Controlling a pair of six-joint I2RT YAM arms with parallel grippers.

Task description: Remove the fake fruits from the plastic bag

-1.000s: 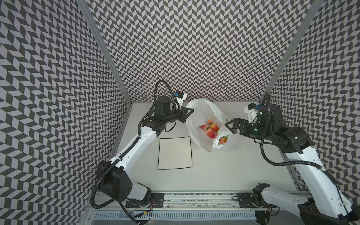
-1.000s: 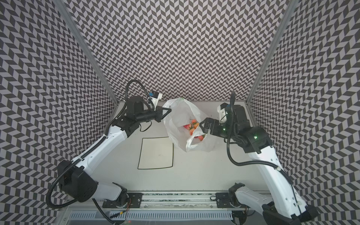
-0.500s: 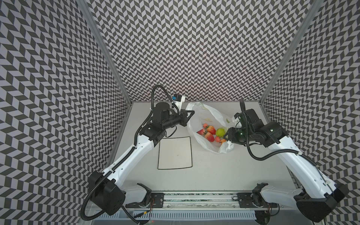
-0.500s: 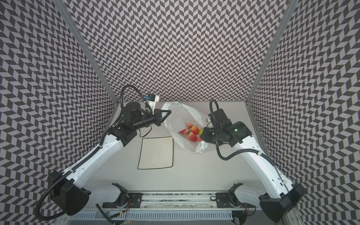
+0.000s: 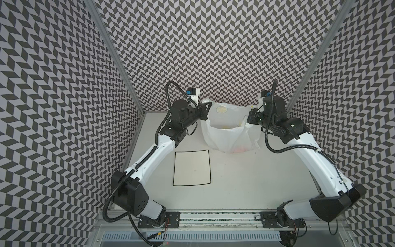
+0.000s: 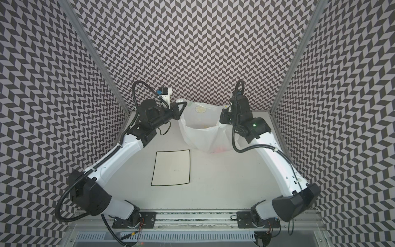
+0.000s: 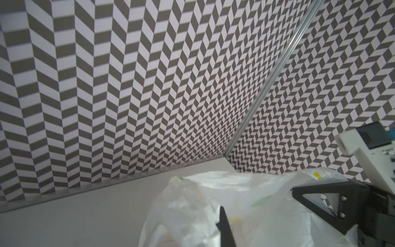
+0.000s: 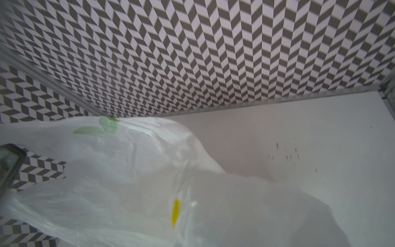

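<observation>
Enclosure of 3 walls (image 5: pixel 213 53) papered in a grey-and-white chevron pattern, joined by 2 aluminium corner posts (image 5: pixel 113 53). A matt off-white tabletop (image 5: pixel 245 181) meets the rear wall at a grey strip (image 7: pixel 85 188); a metal rail (image 5: pixel 218 218) edges its near side. Light is even and diffuse.

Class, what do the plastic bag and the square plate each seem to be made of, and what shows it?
The plastic bag: thin white film, semi-translucent, creased; a pinkish tint shows through near its bottom. The plate: flat, matte white, black rim; ceramic or plastic, unclear.
</observation>
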